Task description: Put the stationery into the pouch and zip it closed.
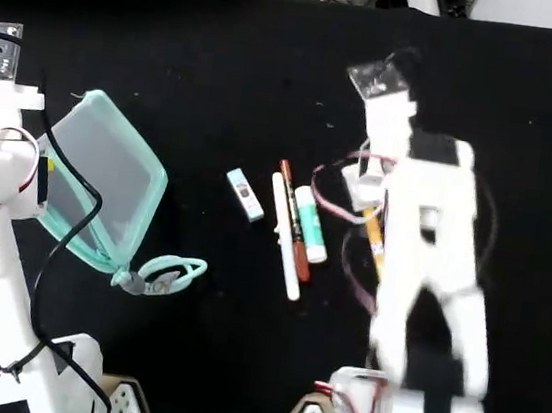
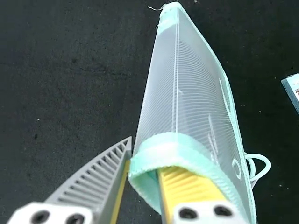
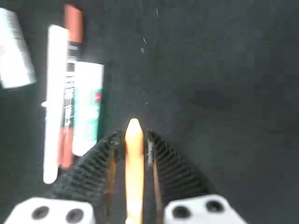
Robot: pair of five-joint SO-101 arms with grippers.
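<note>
Closest in, the right jaws were clamped on a slim orange pencil [image 3: 134,158], stiff, light and probably slick, best held mid-shaft. The left jaws pinched the soft-looking pouch [image 2: 187,102] by its mouth rim; beyond, a glue stick [image 1: 310,225] and a red pen [image 1: 294,224] lay on the table [image 1: 175,43].

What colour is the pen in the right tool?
The slim pen in the right tool is orange, paler-tipped; clearest in the right wrist view.

free: black cloth [image 1: 210,88] between pouch [image 1: 108,181] and eraser [image 1: 245,195] | obstacle: pens [image 1: 295,234], glue stick [image 1: 311,224] side by side
</note>
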